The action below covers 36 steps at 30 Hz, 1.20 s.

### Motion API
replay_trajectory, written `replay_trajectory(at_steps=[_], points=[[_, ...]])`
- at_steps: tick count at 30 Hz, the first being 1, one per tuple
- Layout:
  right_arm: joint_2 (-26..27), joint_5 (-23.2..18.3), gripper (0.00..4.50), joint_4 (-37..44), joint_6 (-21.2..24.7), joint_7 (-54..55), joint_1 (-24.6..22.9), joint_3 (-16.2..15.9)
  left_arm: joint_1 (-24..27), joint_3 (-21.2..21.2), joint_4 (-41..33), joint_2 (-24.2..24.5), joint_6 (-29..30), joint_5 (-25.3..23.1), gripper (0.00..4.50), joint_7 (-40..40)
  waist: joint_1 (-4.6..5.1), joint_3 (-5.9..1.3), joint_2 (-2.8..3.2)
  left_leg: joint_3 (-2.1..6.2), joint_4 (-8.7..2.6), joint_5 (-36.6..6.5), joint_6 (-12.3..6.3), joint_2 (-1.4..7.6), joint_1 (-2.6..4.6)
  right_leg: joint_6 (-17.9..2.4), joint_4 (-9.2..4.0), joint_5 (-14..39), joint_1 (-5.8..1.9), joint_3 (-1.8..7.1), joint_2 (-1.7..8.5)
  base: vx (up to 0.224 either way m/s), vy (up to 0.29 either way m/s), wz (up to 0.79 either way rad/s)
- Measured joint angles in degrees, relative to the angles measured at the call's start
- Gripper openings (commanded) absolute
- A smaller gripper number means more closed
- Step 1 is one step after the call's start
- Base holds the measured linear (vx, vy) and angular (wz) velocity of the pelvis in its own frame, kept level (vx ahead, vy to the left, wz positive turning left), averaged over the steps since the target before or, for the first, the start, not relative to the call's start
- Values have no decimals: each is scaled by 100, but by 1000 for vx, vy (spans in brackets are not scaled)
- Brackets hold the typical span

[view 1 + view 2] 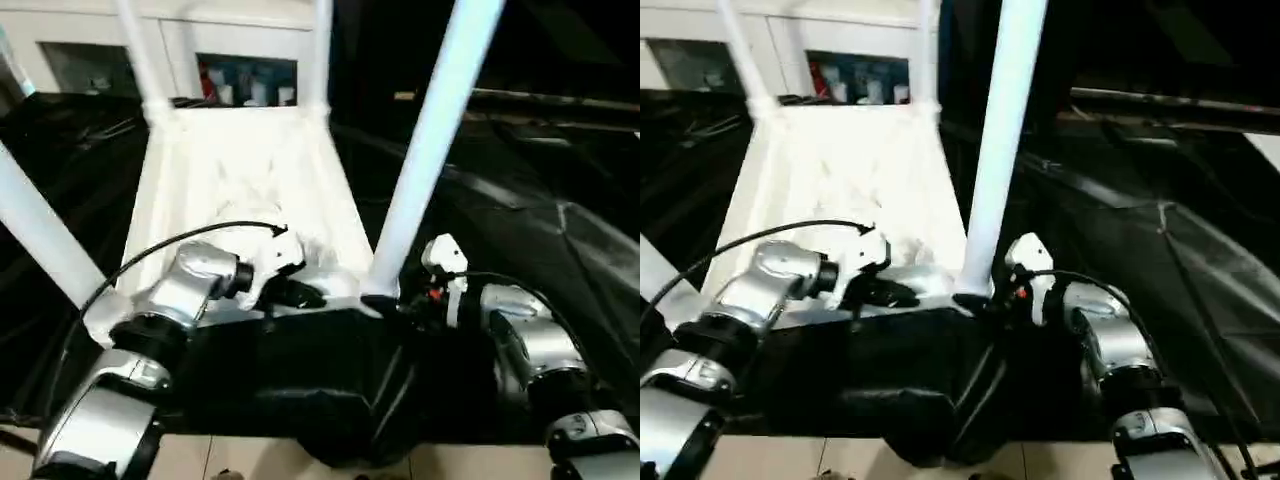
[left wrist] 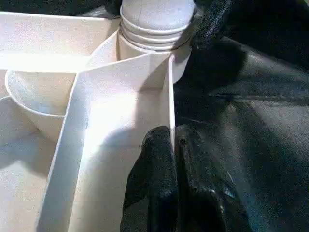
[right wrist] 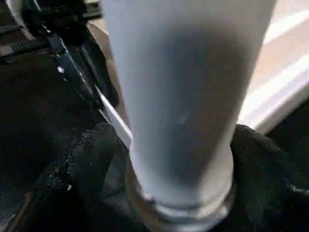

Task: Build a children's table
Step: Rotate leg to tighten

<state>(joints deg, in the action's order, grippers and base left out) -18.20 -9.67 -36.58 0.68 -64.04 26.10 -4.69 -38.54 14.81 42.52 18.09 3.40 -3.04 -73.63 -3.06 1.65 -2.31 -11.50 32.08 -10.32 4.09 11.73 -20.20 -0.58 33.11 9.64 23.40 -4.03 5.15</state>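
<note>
From the head cameras I see the white plastic ribbed tabletop lying upside down on the black-draped surface, white tapered tube legs standing in its corners. My left wrist camera shows the left gripper, fingers pressed together on the tabletop's thin rim. In my right wrist camera, the right gripper has its fingers spread either side of the near leg's base.

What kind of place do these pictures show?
Probably an indoor workshop or lab. A work table draped in black cloth carries an upturned white plastic tabletop with white tube legs. Behind it, white cabinets hold small colourful items.
</note>
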Motion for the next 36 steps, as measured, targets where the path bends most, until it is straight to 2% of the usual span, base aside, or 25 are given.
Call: replay_trajectory(at_steps=[8, 15, 22, 24, 27, 31, 33, 36], points=[[-18, -70, 291, 8, 118, -154, -10, -31, 50, 17, -48, 50, -1, 21, 0, -130, -48, 2, -2, -4, 22, -6, 10, 3, 2, -1, 9, -1, -4, 3, 3, 0, 0, 0], [62, -81, 265, 43, 128, -8, -65, -15, 88, 19, -87, 33, -84, -10, 0, -16, -52, 2, -3, -5, 21, -7, 12, 3, 5, -1, 10, -1, -7, 3, 3, 0, 0, 0], [797, 86, 262, -443, 54, 2400, 112, 474, -58, -89, 245, -527, 37, -292, 0, 1580, 63, -3, -10, 0, 32, -5, 17, -6, 27, 13, -2, 6, -31, 11, 7, 0, 0, 0], [1155, 132, 262, -631, 55, 3441, 261, 695, -193, -102, 397, -819, 177, -412, 0, 2164, 113, -5, -13, 2, 39, -5, 16, -9, 23, 13, -5, 7, -29, 13, 8, 0, 0, 0], [1532, 157, 262, -926, 49, 4704, 523, 946, -283, -84, 503, -1309, 432, -584, 0, 2899, 130, -9, -9, 4, 44, -5, 16, -21, 22, 15, -11, 7, -32, 21, 14, 0, 0, 0], [1715, 346, 262, -1148, -253, 5280, 615, 984, -292, -77, 508, -1469, 499, -670, 0, 3178, 122, -21, 1, 7, 43, -5, 15, -22, 18, 15, -10, 7, -34, 20, 14, 0, 0, 0], [1719, 366, 318, -1184, -334, 5304, 615, 984, -292, -76, 504, -1488, 499, -673, 0, 3187, 121, -22, 3, 7, 40, -5, 15, -21, 16, 16, -8, 7, -34, 20, 14, 0, 0, 0], [1719, 450, 334, -1240, -463, 5282, 616, 972, -289, -72, 485, -1488, 492, -674, 0, 3184, 118, -23, 3, 8, 37, -5, 15, -21, 14, 16, -7, 6, -34, 19, 14, 0, 0, 0]])
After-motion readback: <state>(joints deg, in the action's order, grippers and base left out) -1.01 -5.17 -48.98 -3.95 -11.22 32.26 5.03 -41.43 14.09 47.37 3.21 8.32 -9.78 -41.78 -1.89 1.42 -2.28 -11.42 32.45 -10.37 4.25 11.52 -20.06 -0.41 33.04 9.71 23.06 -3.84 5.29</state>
